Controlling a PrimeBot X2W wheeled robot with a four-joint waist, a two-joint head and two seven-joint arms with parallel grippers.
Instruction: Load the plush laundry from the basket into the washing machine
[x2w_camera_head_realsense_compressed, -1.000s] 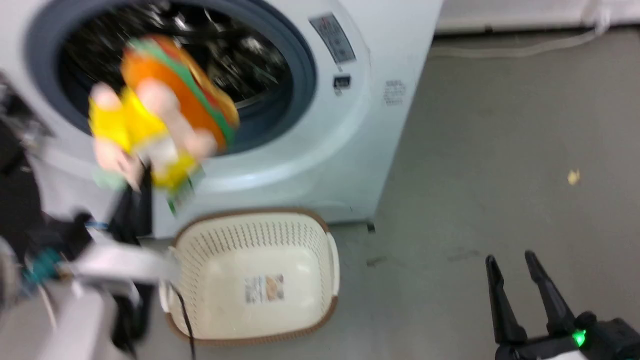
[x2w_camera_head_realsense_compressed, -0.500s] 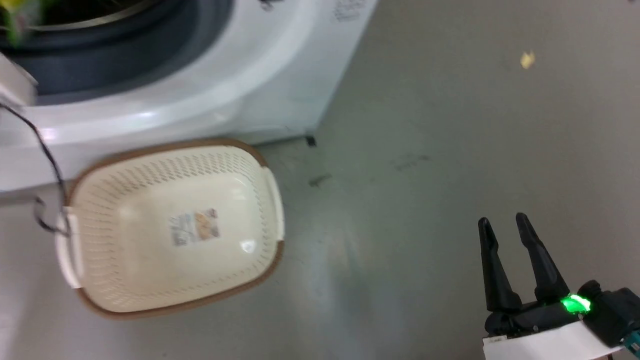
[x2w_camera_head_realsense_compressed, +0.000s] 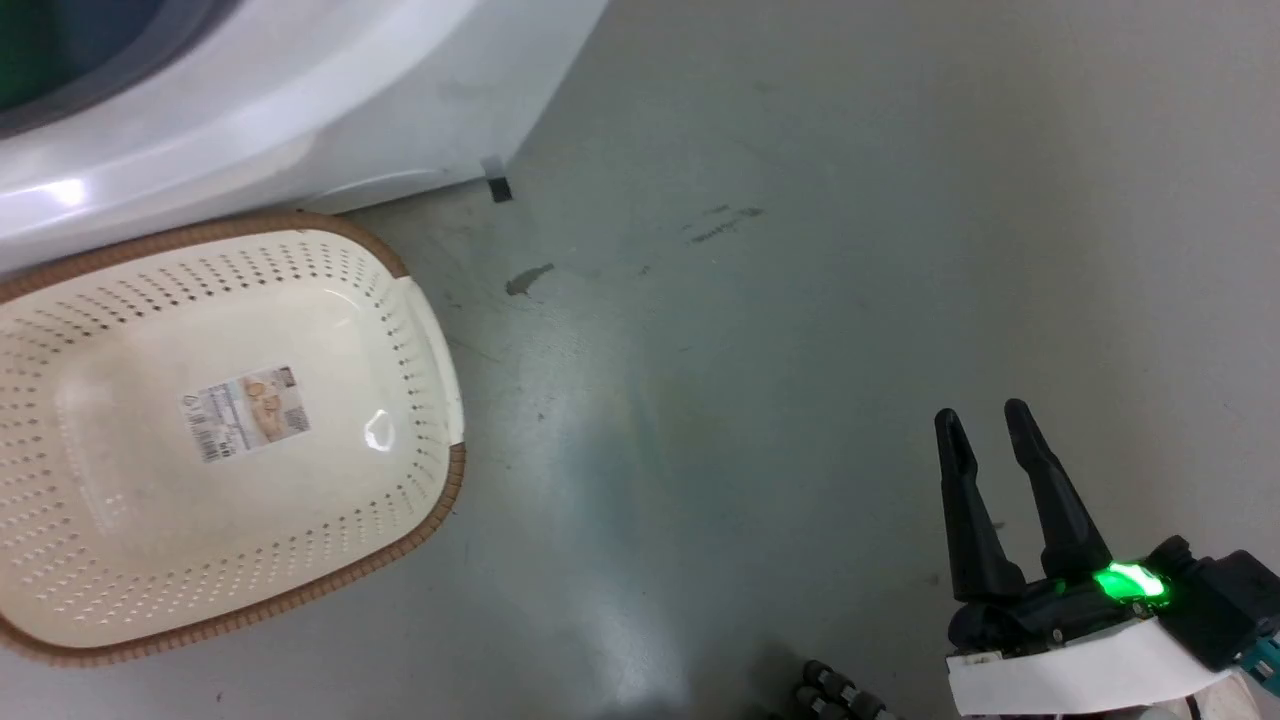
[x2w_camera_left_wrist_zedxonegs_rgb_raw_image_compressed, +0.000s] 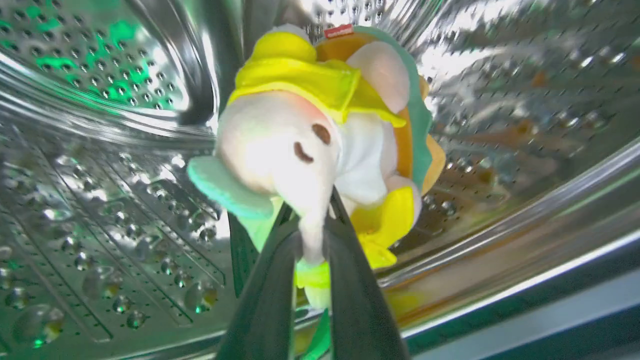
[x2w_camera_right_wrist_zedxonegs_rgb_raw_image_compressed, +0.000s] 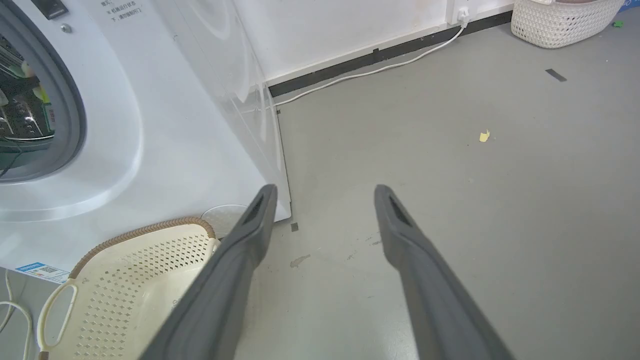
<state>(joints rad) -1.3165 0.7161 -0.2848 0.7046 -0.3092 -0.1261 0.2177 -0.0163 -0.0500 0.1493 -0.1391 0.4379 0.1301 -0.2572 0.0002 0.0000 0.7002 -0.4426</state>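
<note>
Label (x2w_camera_head_realsense_compressed: 245, 412) on basket (x2w_camera_head_realsense_compressed: 405, 420) floor, print (x2w_camera_right_wrist_zedxonegs_rgb_raw_image_compressed: 116, 10) on washing machine (x2w_camera_right_wrist_zedxonegs_rgb_raw_image_compressed: 175, 150) — nothing legible.

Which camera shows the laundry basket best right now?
The head view: the basket sits nearly whole from above, empty, label on its floor. The right wrist view catches one end with a handle, partly behind the right claw. The left wrist view faces the toy in the drum.

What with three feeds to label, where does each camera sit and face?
Head: from the head, looks down at floor, basket, washer base; right fingers lower right.
Left wrist: from that wrist, looks into the drum; left fingers pinch the plush.
Right wrist: from that wrist, faces washer front and floor; its open fingers.
Shared: head and right wrist both show the basket.
</note>
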